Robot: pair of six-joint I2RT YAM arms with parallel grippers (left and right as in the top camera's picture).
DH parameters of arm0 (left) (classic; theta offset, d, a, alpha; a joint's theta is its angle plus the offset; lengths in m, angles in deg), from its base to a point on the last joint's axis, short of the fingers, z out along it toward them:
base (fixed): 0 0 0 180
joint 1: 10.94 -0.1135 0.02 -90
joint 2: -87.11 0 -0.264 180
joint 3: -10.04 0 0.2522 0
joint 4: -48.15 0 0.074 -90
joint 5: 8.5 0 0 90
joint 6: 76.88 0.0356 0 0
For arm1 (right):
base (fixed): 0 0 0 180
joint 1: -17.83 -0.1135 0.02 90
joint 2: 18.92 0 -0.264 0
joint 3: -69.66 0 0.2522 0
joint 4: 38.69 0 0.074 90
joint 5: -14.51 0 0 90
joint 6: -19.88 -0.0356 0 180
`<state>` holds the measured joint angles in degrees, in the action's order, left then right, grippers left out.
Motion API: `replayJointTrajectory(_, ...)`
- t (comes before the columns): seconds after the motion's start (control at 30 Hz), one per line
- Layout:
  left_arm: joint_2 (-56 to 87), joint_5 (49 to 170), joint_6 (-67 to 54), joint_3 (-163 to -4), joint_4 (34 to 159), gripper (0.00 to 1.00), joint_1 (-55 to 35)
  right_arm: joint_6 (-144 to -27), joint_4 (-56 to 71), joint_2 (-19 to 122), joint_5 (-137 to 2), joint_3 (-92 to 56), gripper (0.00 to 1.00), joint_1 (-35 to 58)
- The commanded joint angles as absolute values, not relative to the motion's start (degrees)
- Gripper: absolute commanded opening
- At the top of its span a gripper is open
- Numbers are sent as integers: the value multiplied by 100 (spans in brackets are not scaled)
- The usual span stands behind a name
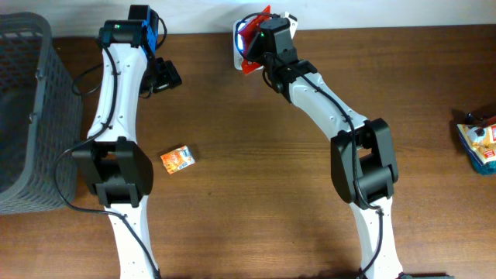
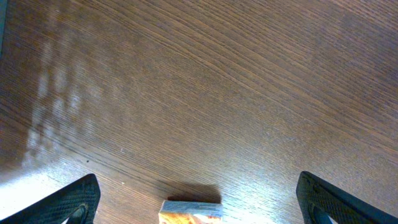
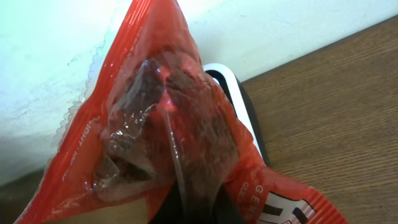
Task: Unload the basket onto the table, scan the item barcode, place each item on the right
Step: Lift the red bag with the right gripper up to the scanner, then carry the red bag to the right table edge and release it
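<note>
A red snack bag [image 1: 251,32] with a clear window hangs at the table's far edge, right over a white barcode scanner [image 1: 237,53]. My right gripper [image 1: 269,48] is shut on it. In the right wrist view the red bag [image 3: 168,118] fills the frame and hides most of the gripper [image 3: 193,208]. Black and white print shows on the bag's lower corner. The scanner's white rim [image 3: 244,102] peeks out behind it. My left gripper [image 1: 163,74] stands open and holds nothing. Its wrist view shows the gripper [image 2: 198,204] wide open, with a small orange box [image 2: 190,212] on the table below.
The small orange box [image 1: 177,159] lies on the wood left of centre. A grey mesh basket [image 1: 31,116] stands at the left edge. Snack packets [image 1: 479,143] lie at the right edge. A white wall [image 3: 56,56] rises behind the scanner.
</note>
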<state>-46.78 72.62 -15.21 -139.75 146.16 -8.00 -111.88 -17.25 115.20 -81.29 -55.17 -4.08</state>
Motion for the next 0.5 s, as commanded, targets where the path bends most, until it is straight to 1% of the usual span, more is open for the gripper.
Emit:
replayJointTrajectory(0.0, -4601, 7201, -1510, -14027, 14623, 99, -807, -10353, -1521, 11158, -8367, -5773, 4, -399)
replayJointTrajectory(0.03, -4601, 7201, -1510, -14027, 14623, 99, -807, -10331, -1156, 10889, -8695, -5901, 4, -318)
replayJointTrajectory(0.1, -4601, 7201, -1510, -14027, 14623, 99, -807, -10338, -361, 10205, -8815, -6072, 4, 185)
replayJointTrajectory(0.17, -4601, 7201, -1510, -14027, 14623, 99, -807, -10338, 592, 9566, -8822, -6076, 4, 1011)
replayJointTrajectory(0.2, -4601, 7201, -1510, -14027, 14623, 99, -807, -10338, 1235, 9309, -8820, -6076, 4, 1675)
replayJointTrajectory(0.23, -4601, 7201, -1510, -14027, 14623, 99, -807, -10338, 1641, 9232, -8820, -6076, 4, 2090)
replayJointTrajectory(0.33, -4601, 7201, -1510, -14027, 14623, 99, -807, -10334, 3307, 9453, -8844, -5952, 4, 4163)
replayJointTrajectory(0.37, -4601, 7201, -1510, -14027, 14623, 99, -807, -10334, 3421, 9610, -8841, -5847, 4, 4698)
replayJointTrajectory(0.43, -4601, 7201, -1510, -14027, 14623, 99, -807, -10264, 3493, 10008, -8826, -5777, 5, 5439)
replayJointTrajectory(0.47, -4601, 7201, -1510, -14027, 14623, 99, -807, -10181, 3466, 10266, -8820, -5777, 13, 5747)
